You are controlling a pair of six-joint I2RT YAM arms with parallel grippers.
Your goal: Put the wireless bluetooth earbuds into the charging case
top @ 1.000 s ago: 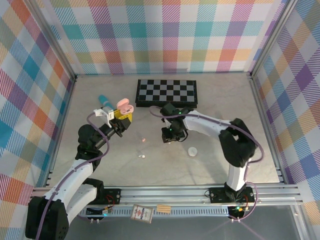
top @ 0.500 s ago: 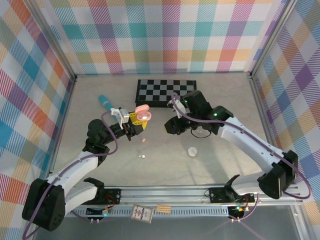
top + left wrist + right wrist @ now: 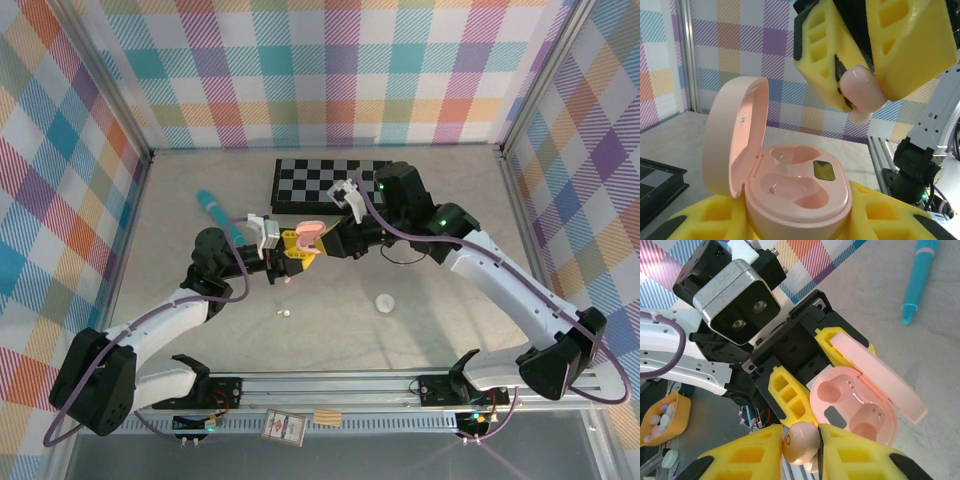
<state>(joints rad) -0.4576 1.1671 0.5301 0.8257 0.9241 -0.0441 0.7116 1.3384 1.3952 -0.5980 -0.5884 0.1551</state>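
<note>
1. Jaws of right gripper point(image 3: 800, 436) pinch pink bud point(image 3: 800, 444), hanging at 1 o'clock of the case in the left wrist view.
2. Left gripper point(image 3: 792, 222) clamps pink case point(image 3: 790, 187), lid raised.
3. Pen point(image 3: 212, 208) lies on the table at 10 o'clock of the case; board point(image 3: 330, 185) at 12.

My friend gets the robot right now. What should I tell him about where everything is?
The left gripper is shut on the pink charging case and holds it up with the lid open.
The right gripper is shut on a pink earbud, hovering just above the case.
Done: the case is open and one bud is picked up. Both wells look empty.
Left: lower this bud into a well. A second pink bud and a white bud lie on the table.
</note>
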